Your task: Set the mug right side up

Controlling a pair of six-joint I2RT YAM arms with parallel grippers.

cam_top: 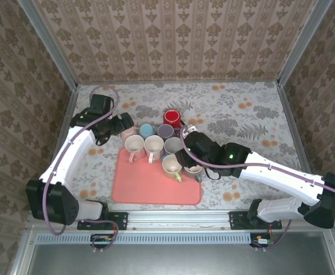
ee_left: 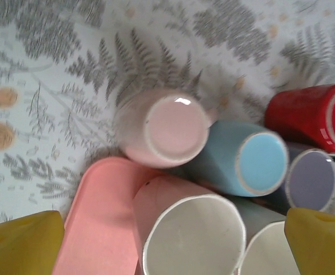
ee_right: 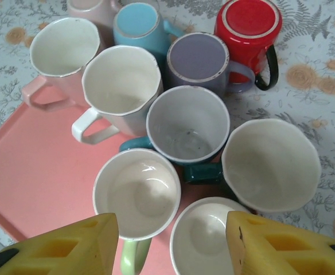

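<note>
Approach step in hand, left end effector point(ee_left: 170, 243) open and empty above upside-down pink mug point(ee_left: 176, 126), right end effector point(ee_right: 173, 243) open, holding nothing; next, descend and clasp its body.

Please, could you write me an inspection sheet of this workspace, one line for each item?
Surface: table under a flowered cloth, pink tray near the arms.
Job's things: four stand bottom up: pink mug, blue mug, lilac mug, red mug. Six upright mugs stand beside them, mouths up.
Clutter: nothing seen.
Hands: left hand open, above the pink mug. Right hand open, above the upright mugs, holding nothing.
Cables: purple cables run along both arms, off the mugs.
Surroundings: wallpapered walls, metal frame posts at the corners.
</note>
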